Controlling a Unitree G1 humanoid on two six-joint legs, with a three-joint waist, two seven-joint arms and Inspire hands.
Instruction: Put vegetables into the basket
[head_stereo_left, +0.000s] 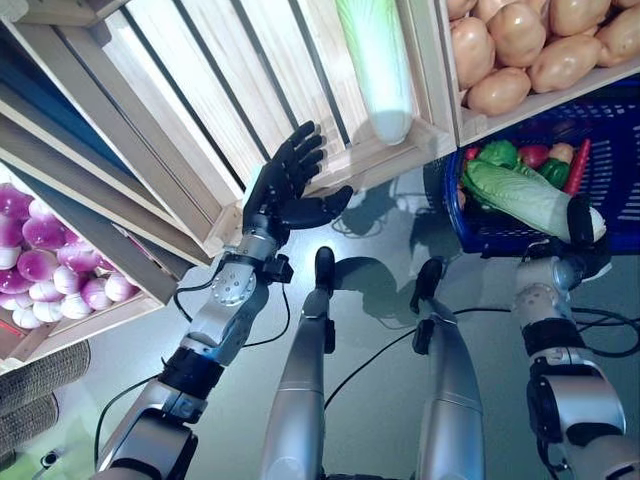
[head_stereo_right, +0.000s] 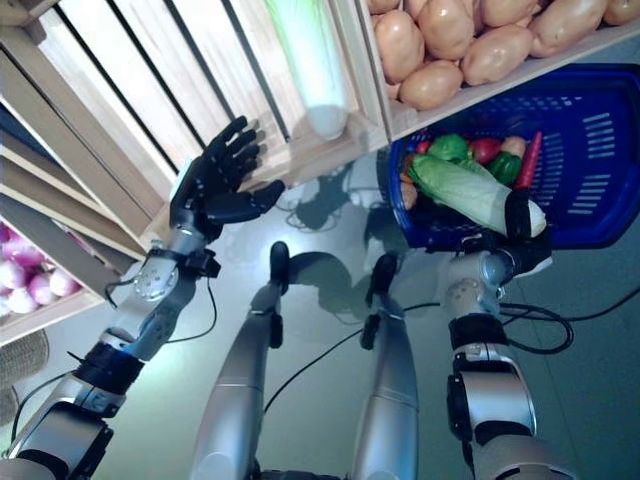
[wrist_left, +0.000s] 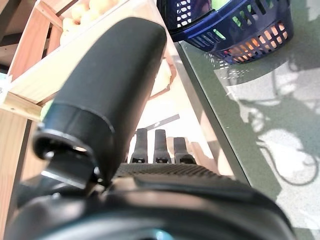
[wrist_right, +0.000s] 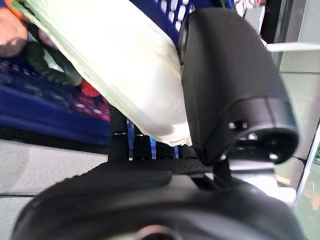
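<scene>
My right hand (head_stereo_left: 578, 238) is shut on a long napa cabbage (head_stereo_left: 520, 195), thumb over its white base, which also shows in the right wrist view (wrist_right: 115, 65). The cabbage lies tilted across the near rim of the blue plastic basket (head_stereo_left: 615, 150), its leafy end over the vegetables inside. In the basket lie green peppers (head_stereo_left: 498, 154), a red round vegetable (head_stereo_left: 533, 155) and a red chili (head_stereo_left: 578, 166). My left hand (head_stereo_left: 285, 190) is open and empty, fingers straight, raised in front of the slatted wooden crate (head_stereo_left: 200, 90).
The wooden vegetable stand (head_stereo_left: 440, 60) rises along the back and left, its lower shelf edge just above the basket. The basket is raised above the grey floor (head_stereo_left: 390, 250) at the right. It also shows in the left wrist view (wrist_left: 240, 30).
</scene>
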